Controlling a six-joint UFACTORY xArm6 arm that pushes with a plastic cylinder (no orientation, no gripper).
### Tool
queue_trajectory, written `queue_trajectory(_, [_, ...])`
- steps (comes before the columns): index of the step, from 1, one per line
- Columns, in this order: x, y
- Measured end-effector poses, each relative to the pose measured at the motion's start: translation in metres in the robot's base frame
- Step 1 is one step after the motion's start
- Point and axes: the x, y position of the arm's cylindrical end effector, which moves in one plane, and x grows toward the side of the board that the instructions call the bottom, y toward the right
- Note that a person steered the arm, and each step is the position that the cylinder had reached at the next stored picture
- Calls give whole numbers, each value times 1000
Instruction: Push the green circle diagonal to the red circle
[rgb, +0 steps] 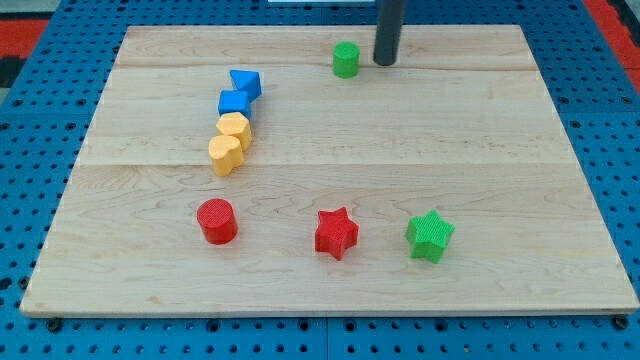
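Observation:
The green circle (346, 60) stands near the view's top, a little right of centre on the wooden board (480, 150). My tip (385, 62) rests just to its right, a small gap apart. The red circle (216, 221) stands far off at the lower left of the board.
Two blue blocks (240, 92) and two yellow blocks (230, 143) form a slanted chain at the upper left. A red star (336, 233) and a green star (430, 236) lie along the lower part. A blue pegboard (600, 110) surrounds the board.

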Motion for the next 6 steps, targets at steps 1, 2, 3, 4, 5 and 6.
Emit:
queue_trajectory(1, [-27, -21])
queue_trajectory(2, [17, -35])
queue_trajectory(3, [63, -57])
queue_trajectory(4, [20, -45])
queue_trajectory(5, [-22, -69])
queue_trajectory(6, [9, -119])
